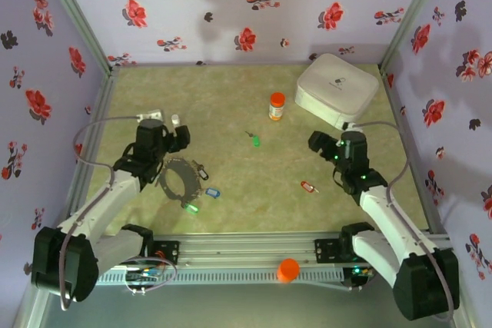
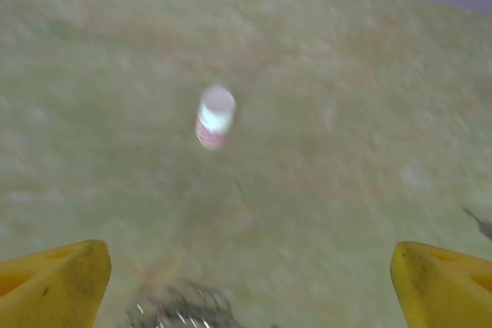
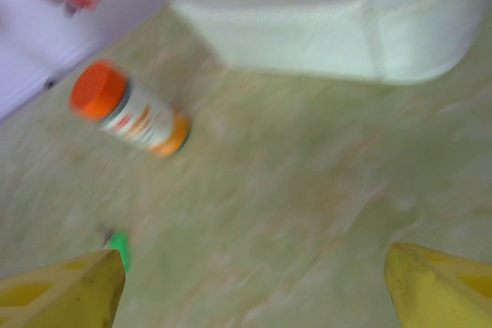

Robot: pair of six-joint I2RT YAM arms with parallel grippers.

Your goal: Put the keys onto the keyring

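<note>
The keyring [image 1: 181,160] lies flat on the desk [image 1: 254,213] on the left side, just on the base side of the left fingers [image 1: 181,137] and partly under that arm's wrist. The fingers are apart from the ring and point away from it, toward the back wall. At the hoop's right rim sit a blue-tagged key [image 1: 213,192] and a black-tagged key [image 1: 191,207]. From above I cannot tell whether they are threaded on or only touching.

In the left wrist view the yellow tips stand wide apart with nothing between them, so the left fingers are released. A small white vial [image 2: 215,117] stands upright ahead of them, well clear. A blurred bit of coiled metal [image 2: 181,309] sits at the bottom edge between the tips.

A loose green-tagged key [image 1: 254,140] lies mid-desk between the two arms, well apart from the left fingers and nearer the right fingers [image 1: 317,142]. In the right wrist view its green tag shows just beside one yellow tip, not between the two. The right fingers are also spread wide and hold nothing. A red-tagged key [image 1: 309,187] lies near the right arm, on the base side of its fingers.

Ahead of the right fingers stand an orange-capped bottle [image 3: 131,117] and a white case [image 3: 330,28]
</note>
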